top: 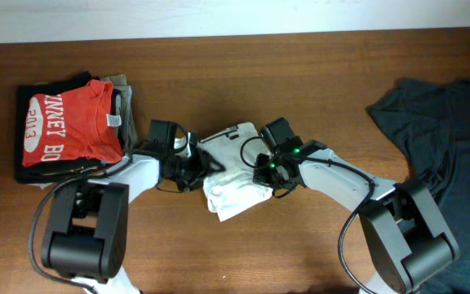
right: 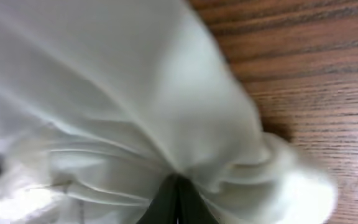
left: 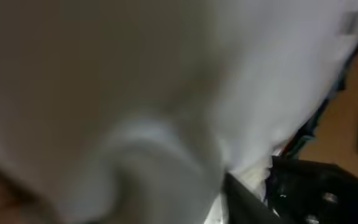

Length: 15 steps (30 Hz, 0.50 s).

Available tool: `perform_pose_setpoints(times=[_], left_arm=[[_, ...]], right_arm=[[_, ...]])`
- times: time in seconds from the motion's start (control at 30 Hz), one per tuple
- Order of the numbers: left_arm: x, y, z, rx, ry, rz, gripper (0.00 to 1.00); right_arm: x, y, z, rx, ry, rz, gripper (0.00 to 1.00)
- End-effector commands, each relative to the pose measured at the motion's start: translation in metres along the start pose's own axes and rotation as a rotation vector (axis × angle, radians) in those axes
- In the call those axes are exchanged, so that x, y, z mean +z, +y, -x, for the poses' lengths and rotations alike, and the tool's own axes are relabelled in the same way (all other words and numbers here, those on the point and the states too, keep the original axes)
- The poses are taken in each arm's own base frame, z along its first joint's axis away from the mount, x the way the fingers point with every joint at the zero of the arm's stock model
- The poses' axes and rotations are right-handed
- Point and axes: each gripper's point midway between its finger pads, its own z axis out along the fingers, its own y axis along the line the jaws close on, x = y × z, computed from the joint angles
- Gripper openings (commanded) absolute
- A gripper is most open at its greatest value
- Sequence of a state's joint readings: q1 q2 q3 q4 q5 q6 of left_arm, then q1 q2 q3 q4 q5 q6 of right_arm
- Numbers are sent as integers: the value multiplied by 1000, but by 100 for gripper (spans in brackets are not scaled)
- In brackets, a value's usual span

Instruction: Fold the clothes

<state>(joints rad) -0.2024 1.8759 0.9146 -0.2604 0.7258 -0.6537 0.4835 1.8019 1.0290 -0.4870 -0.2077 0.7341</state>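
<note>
The right claw (right: pixel 176 190) is pinched together on a gathered fold of the white T-shirt (top: pixel 233 194), which lies bunched between it and the left claw (top: pixel 196 170), likely so an edge can be drawn over. Cloth smothers the left claw's view, so I cannot tell whether it is apart or together. Farther out on the wooden table (top: pixel 300 82), a red shirt (top: pixel 64 122) lies beyond the left claw and a dark grey garment (top: pixel 455 114) beyond the right.

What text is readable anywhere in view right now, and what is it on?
"NNEY BO": white letters on the red shirt, partly cut off.
"2013": same shirt, not certain.
Too small to read: the neck tag of the red shirt.
Blurred: the label on the white T-shirt.
</note>
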Motion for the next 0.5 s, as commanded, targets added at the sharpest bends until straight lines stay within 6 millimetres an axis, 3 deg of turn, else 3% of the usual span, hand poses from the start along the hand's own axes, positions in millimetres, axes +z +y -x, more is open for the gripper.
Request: perform_pose_setpoints(times=[0.0,0.07,0.13,0.2,0.23,0.33,0.47], left_arm=[[16,28,-14,-49,42,61,16],[12,21,-12,42,31,45,0],[2,8,-7,146,-2,27,1],[-29,-18,9,244,-90,-6,1],[-59,-40,26,301,-180,-40,0],[-142,-75,84,350,-427,-96,0],[-253,-97,155,440,-773,-121,0]], right_arm=[[2,-3,-1,15,10,-1,4],[-8,-1,0,-4,-2,5,4],[-27,7,4,-53,-41,32,4],[-61,12,11,-65,-126,40,4],[-87,16,13,-74,-185,62,4],[-123,28,15,-90,-260,127,4],[-127,27,12,-91,-261,130,4]])
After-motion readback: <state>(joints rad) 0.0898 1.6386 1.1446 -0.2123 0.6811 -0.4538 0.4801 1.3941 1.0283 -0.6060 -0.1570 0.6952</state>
